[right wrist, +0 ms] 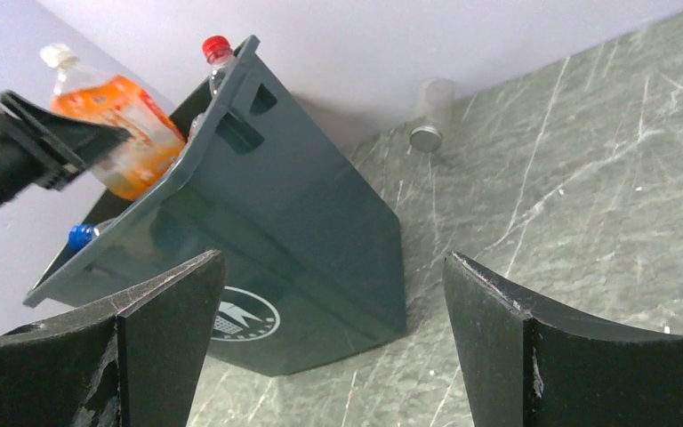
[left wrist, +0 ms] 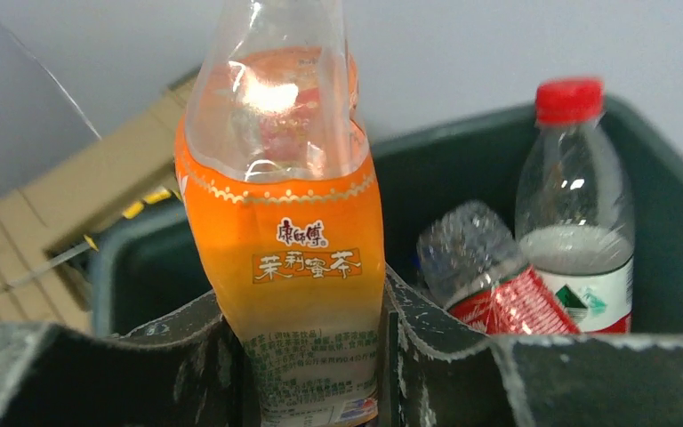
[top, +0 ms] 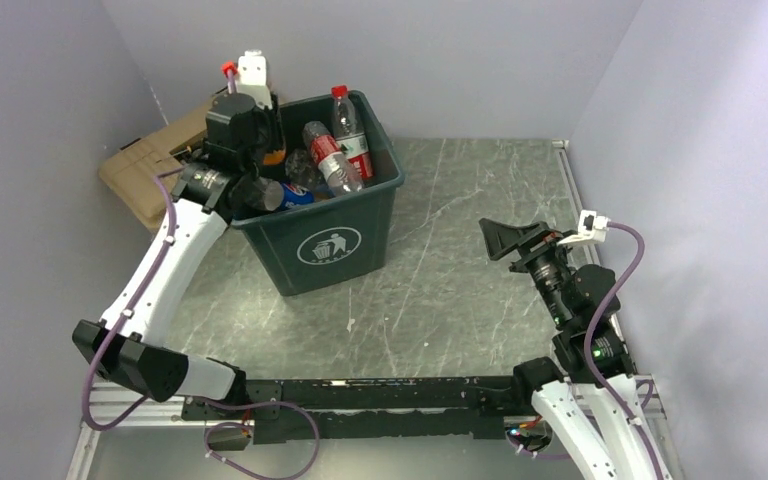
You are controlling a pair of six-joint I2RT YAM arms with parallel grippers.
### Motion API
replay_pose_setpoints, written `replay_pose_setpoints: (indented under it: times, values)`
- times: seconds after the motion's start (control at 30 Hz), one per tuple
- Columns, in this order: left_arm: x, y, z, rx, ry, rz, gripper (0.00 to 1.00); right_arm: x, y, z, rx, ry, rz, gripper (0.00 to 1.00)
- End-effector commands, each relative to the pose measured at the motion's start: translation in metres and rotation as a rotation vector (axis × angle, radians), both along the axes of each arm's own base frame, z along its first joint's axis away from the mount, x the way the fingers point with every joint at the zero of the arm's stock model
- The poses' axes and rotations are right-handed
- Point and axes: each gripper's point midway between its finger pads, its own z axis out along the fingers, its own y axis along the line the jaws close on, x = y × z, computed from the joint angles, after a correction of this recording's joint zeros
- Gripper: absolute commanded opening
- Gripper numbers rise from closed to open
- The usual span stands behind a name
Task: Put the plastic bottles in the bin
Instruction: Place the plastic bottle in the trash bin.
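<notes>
The left gripper (left wrist: 307,351) grasps the orange-labelled clear plastic bottle (left wrist: 285,249) low down, upright over the dark green square bin's (left wrist: 667,205) left edge, while the right gripper (right wrist: 331,294) gapes empty, well apart.

Orange-labelled bottle (left wrist: 285,258) cap cut off; bin (left wrist: 671,222) floor hidden.

The dark green square plastic bin (top: 325,250) stands left of centre on the grey veined stone surface (top: 460,290), with the tan ribbed hard case (top: 145,175) behind it to the left. Over the bin's left rim the left gripper (left wrist: 307,351) clasps an upright orange-labelled clear plastic bottle (left wrist: 285,258); inside, a red-capped clear plastic bottle (top: 352,135) stands at the far wall. The right gripper (right wrist: 331,267), jaws wide, hangs well right of the bin.
</notes>
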Motion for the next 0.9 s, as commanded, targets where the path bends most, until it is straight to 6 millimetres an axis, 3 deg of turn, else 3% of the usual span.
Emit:
replay_pose_setpoints:
  times: [0.0, 0.17, 0.47, 0.5, 0.57, 0.63, 0.7, 0.87]
  values:
    - [0.012, -0.007, -0.013, -0.141, -0.066, -0.025, 0.0, -0.002, 0.008, 0.01, 0.065, -0.042, 0.043, 0.95]
    - [0.018, -0.018, -0.049, -0.173, 0.0, -0.055, 0.0, 0.004, 0.016, -0.004, 0.074, -0.005, 0.071, 0.95]
    - [0.0, -0.034, -0.074, -0.242, 0.111, -0.134, 0.0, 0.01, 0.019, -0.01, 0.075, 0.012, 0.076, 0.95]
    - [-0.003, -0.036, -0.077, -0.244, 0.131, -0.144, 0.1, 0.012, 0.019, -0.01, 0.075, 0.017, 0.076, 0.95]
    - [-0.008, -0.038, -0.078, -0.252, 0.142, -0.158, 0.47, 0.014, 0.02, -0.011, 0.077, 0.027, 0.078, 0.95]
    - [-0.015, -0.037, -0.066, -0.263, 0.112, -0.171, 0.78, 0.016, 0.021, -0.011, 0.079, 0.03, 0.077, 0.95]
    - [-0.019, -0.036, -0.052, -0.26, 0.092, -0.184, 0.98, 0.018, 0.02, -0.009, 0.078, 0.026, 0.073, 0.96]
    - [-0.036, -0.033, -0.005, -0.274, 0.021, -0.209, 0.99, 0.021, 0.019, -0.001, 0.073, 0.016, 0.06, 0.96]
